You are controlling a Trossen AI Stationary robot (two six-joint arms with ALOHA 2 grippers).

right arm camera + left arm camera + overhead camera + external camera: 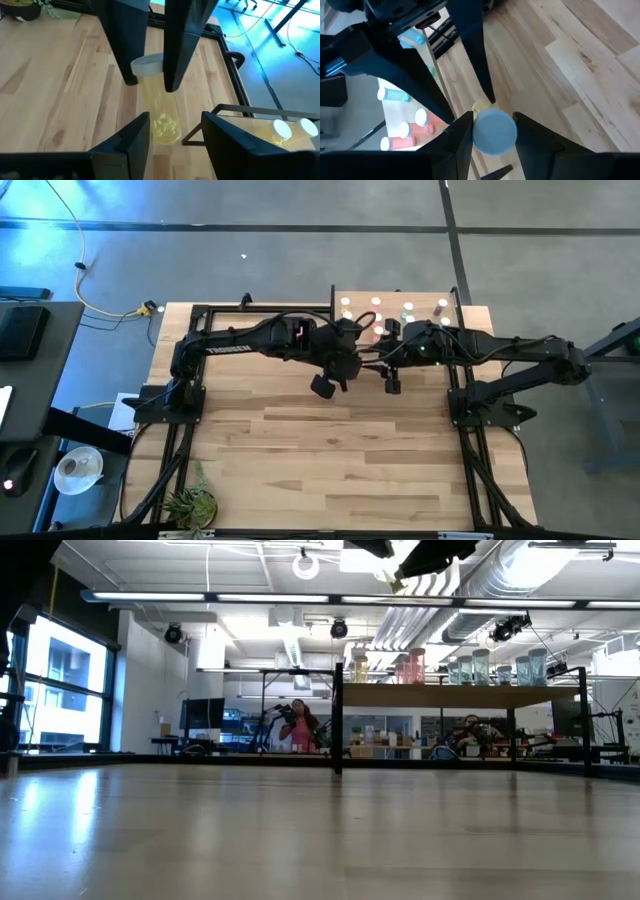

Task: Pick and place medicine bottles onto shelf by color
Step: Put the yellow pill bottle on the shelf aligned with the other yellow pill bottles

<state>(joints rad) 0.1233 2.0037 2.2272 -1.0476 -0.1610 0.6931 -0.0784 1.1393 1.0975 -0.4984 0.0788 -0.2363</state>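
We see both grippers beside the shelf (470, 315): left gripper (148, 82) pinches the yellow bottle (159, 107) at its cap; right gripper (172, 131) spread below it.

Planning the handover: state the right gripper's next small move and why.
Probably close the right gripper on the yellow medicine bottle: the left gripper pinches its cap, and its base sits between the right's open fingers.

Yellow bottle (481, 106) mostly hidden behind its own white cap (494, 132) between left fingers (461, 135).
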